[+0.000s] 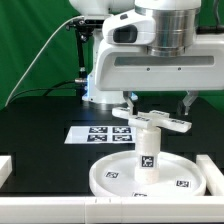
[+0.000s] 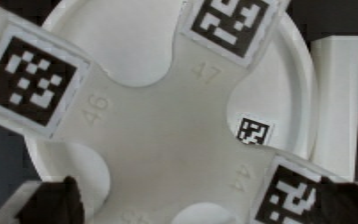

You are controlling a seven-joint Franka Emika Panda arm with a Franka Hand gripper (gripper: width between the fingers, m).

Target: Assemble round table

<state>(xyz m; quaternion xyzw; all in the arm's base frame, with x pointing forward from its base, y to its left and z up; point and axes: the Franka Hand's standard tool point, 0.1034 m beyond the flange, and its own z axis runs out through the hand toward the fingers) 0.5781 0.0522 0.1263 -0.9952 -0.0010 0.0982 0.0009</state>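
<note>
The round rimmed disc (image 1: pixel 112 178) lies flat on the black table near the front. The short post (image 1: pixel 146 152) stands upright on its middle, and the cross-shaped piece (image 1: pixel 150 119) sits level on top of the post. My gripper (image 1: pixel 158 102) hangs just above the cross-shaped piece, jaws wide apart, one finger near each end of an arm, holding nothing. In the wrist view the cross-shaped piece (image 2: pixel 149 110) fills the picture, with tagged arms, and the disc (image 2: pixel 274 100) shows under it. Two dark fingertips show at the edges. The gripper (image 2: pixel 185 214) is open.
The marker board (image 1: pixel 98 133) lies flat on the table behind the disc. White edge rails stand at the exterior view's left (image 1: pixel 5 166) and right (image 1: pixel 214 166) and along the front (image 1: pixel 50 211). The robot's base (image 1: pixel 100 85) is at the back.
</note>
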